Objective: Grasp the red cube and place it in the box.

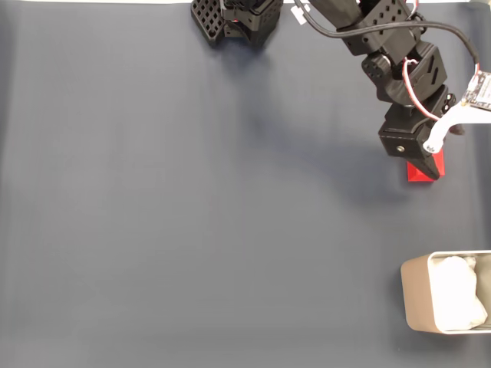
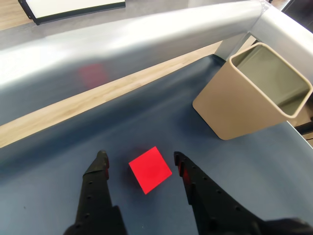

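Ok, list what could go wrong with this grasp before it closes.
1. In the wrist view the red cube sits turned diagonally between the open fingers of the hand, so closing may catch its corners and spin or squirt it out.
2. The cube lies level with the fingertips, so they may pinch just part of it, a shallow hold.
3. The box lies at the fixed view's edge; a loosely held cube could drop on the way.

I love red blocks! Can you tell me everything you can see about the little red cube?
The red cube is small, bright red and plain, with smooth faces and sharp edges. It sits flat on the dark blue mat, turned cornerwise in the wrist view. The open hand has one black finger on each side of it, with gaps, so nothing is squeezing it yet. In the fixed view the arm hides part of the cube. The beige box stands apart from it.
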